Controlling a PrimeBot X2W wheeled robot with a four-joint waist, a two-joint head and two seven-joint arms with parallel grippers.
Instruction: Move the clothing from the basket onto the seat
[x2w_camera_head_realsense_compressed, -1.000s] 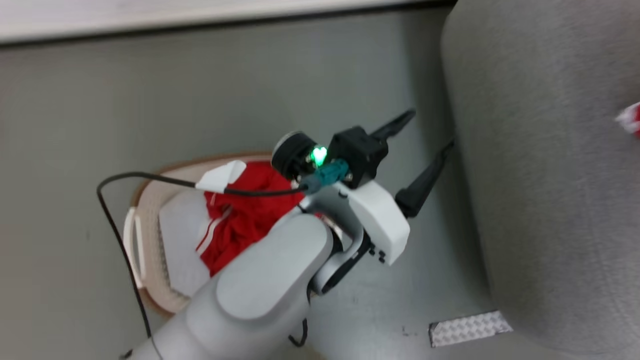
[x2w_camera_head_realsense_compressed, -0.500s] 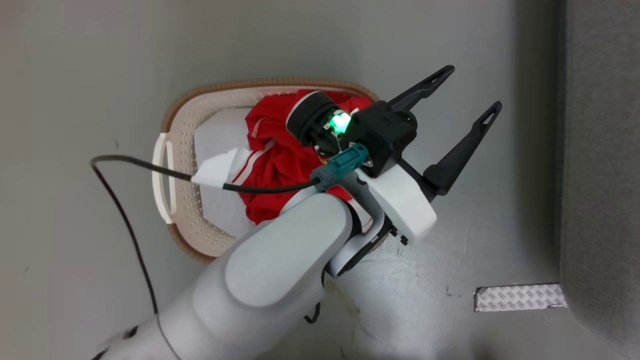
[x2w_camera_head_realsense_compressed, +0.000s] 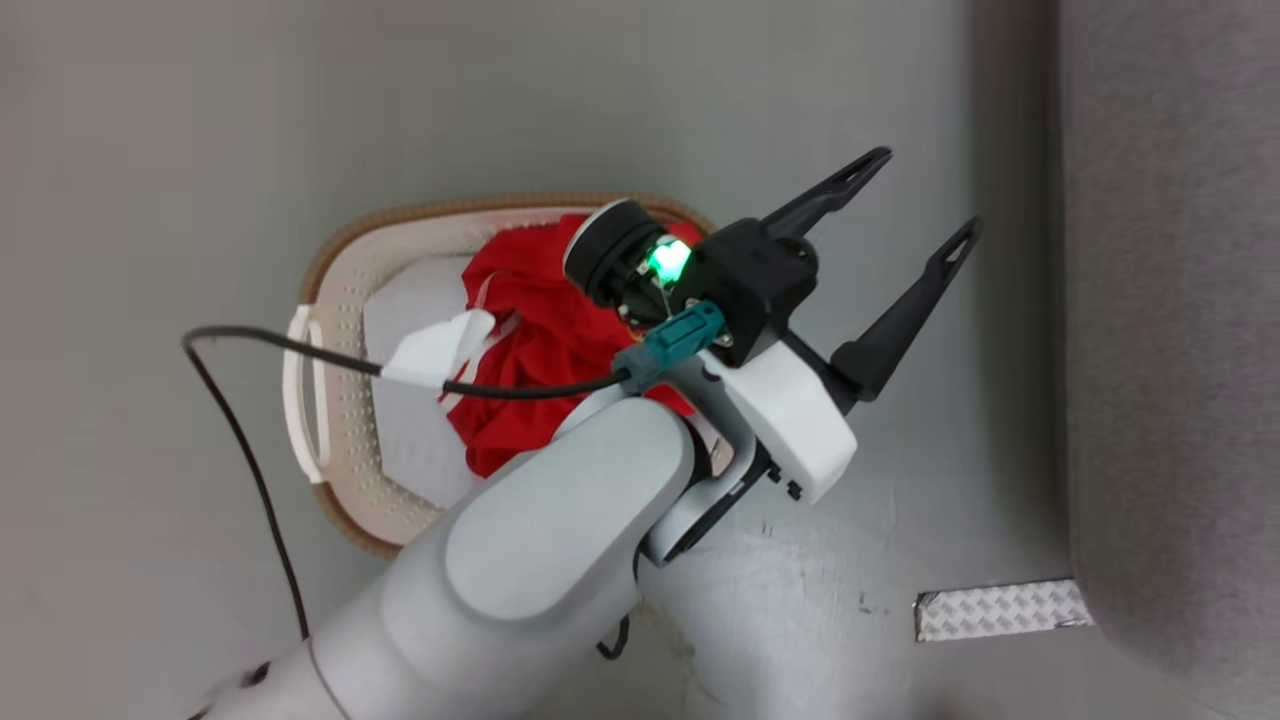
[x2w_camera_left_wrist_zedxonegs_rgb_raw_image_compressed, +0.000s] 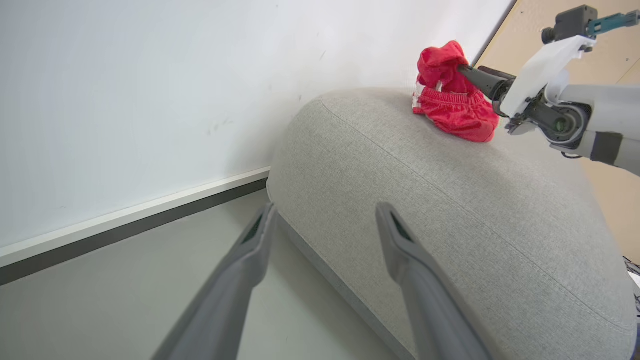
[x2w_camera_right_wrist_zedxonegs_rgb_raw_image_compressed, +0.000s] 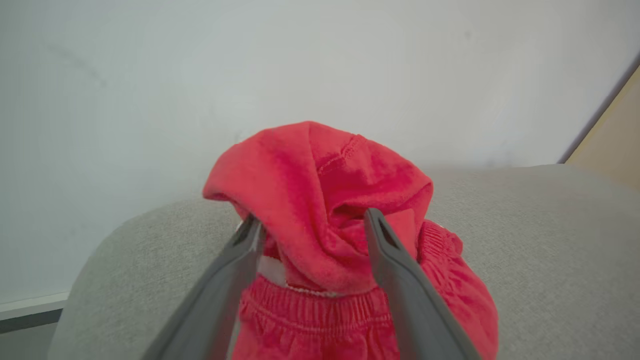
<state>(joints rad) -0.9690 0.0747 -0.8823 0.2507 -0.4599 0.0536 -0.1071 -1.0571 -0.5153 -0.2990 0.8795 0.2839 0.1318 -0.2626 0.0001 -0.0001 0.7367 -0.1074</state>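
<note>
Grey smooth floor (x2w_camera_head_realsense_compressed: 200, 150) runs up to a white wall (x2w_camera_left_wrist_zedxonegs_rgb_raw_image_compressed: 150, 75) with a pale skirting board. On the floor sits an oval cream perforated plastic laundry basket (x2w_camera_head_realsense_compressed: 345, 440) with a brown rim. Bunched soft red clothing (x2w_camera_head_realsense_compressed: 540, 340) with white stripes lies inside it on a pale lining (x2w_camera_head_realsense_compressed: 400, 330). On the robot's right stands a large light grey fabric sofa (x2w_camera_head_realsense_compressed: 1170, 300) with rounded edges. The left end effector (x2w_camera_head_realsense_compressed: 925, 192) hangs over the floor between basket and sofa, its two long dark fingers spread apart and empty. On top of the sofa lies a crumpled red garment (x2w_camera_left_wrist_zedxonegs_rgb_raw_image_compressed: 452, 107) with an elastic waistband. The right end effector (x2w_camera_right_wrist_zedxonegs_rgb_raw_image_compressed: 312, 219) is at this garment, fingers set wide apart. A raised fold of the red cloth stands between them and touches both. A silver patch of tape (x2w_camera_head_realsense_compressed: 1000, 610) lies on the floor just beside the sofa.
</note>
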